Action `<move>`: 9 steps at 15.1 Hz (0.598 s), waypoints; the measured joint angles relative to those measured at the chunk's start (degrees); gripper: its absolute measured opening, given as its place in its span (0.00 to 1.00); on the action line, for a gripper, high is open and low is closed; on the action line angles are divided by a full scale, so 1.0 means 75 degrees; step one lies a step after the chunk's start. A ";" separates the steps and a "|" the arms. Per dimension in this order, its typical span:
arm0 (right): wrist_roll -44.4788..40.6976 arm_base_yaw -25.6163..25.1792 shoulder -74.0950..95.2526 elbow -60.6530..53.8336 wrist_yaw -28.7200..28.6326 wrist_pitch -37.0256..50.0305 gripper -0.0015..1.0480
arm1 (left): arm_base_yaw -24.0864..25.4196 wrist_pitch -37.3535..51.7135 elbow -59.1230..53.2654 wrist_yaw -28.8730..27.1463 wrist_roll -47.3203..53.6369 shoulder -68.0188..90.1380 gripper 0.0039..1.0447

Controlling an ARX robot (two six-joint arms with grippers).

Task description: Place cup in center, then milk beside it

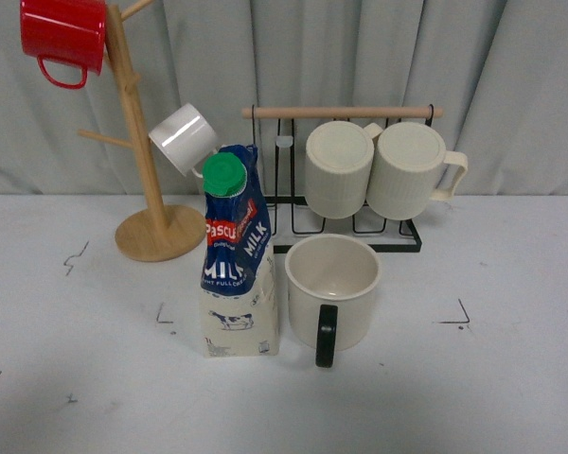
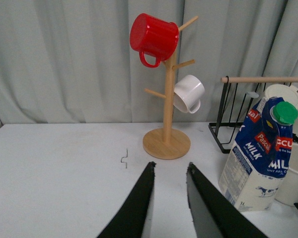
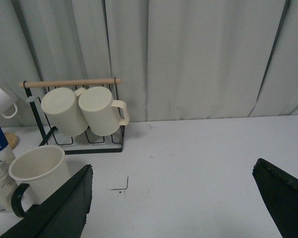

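Note:
The cup [image 1: 331, 284], a wide cream mug with a black loop handle turned toward me, stands upright on the white table in the front view. Its smiley face is hidden. The milk [image 1: 235, 260], a blue and cream carton with a green cap, stands upright right next to the cup's left side. Neither gripper shows in the front view. My left gripper [image 2: 170, 167] is open and empty above the table, with the milk [image 2: 260, 158] to one side of it. My right gripper [image 3: 173, 171] is wide open and empty, with the cup [image 3: 37, 173] beside one finger.
A wooden mug tree [image 1: 142, 180] holds a red mug [image 1: 64, 33] and a small white mug [image 1: 183, 137] at the back left. A black wire rack [image 1: 360, 189] with two ribbed cream mugs [image 1: 339, 168] stands behind the cup. Grey curtains hang behind the table.

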 joint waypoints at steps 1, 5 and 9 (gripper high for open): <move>0.0000 0.0000 0.0000 0.0000 0.0000 -0.0003 0.94 | 0.0000 0.0000 0.0000 0.0000 0.0000 0.0000 0.31; 0.0000 0.0000 0.0000 0.0000 0.0000 -0.0003 0.94 | 0.0000 -0.0003 0.0000 0.0003 0.0000 0.0000 0.80; 0.0000 0.0000 0.0000 0.0000 0.0000 0.0000 0.94 | 0.0000 -0.0003 0.0000 0.0003 0.0000 0.0000 0.94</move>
